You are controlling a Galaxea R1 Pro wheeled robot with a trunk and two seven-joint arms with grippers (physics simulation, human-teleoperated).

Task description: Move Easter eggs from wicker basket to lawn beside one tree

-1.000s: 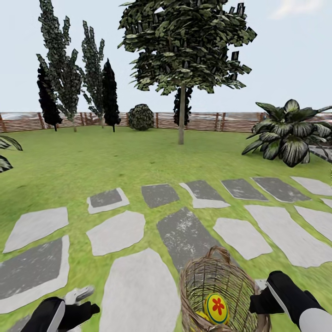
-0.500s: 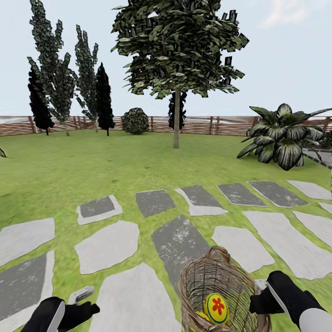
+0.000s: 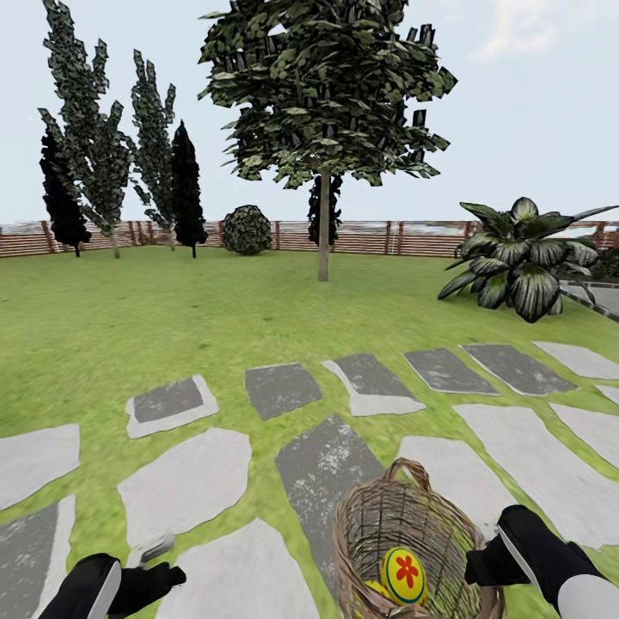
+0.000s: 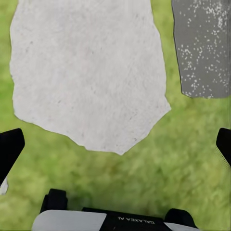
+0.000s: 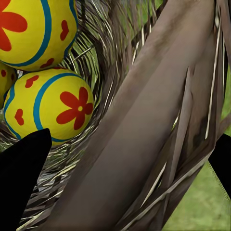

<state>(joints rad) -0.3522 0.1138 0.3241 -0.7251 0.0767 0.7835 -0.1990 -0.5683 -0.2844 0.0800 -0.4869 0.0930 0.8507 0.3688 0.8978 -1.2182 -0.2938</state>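
The wicker basket (image 3: 404,524) hangs low in front of me, over the grey paving stones, and my right gripper (image 3: 483,563) is shut on its rim. A yellow Easter egg (image 3: 404,574) with a red flower lies inside. The right wrist view looks into the basket (image 5: 144,125): one egg shows almost whole, a second is cut off by the picture's edge, with a sliver of a third (image 5: 4,77), and the right gripper (image 5: 122,173) clamps the rim. My left gripper (image 3: 159,560) is open and holds nothing; it hovers (image 4: 117,147) above grass and a pale stone. The tree (image 3: 323,223) stands far ahead on the lawn (image 3: 172,327).
Grey and white paving stones (image 3: 318,464) cross the grass between me and the tree. A broad-leaved plant (image 3: 516,258) sits at the right, dark cypress-like trees (image 3: 103,155) at the left. A round bush (image 3: 247,229) and a wooden fence (image 3: 413,238) close the far edge.
The whole view has shifted: stones slide down and left and the tree drifts left, so the camera moved. Both arms and the basket keep their places in the picture.
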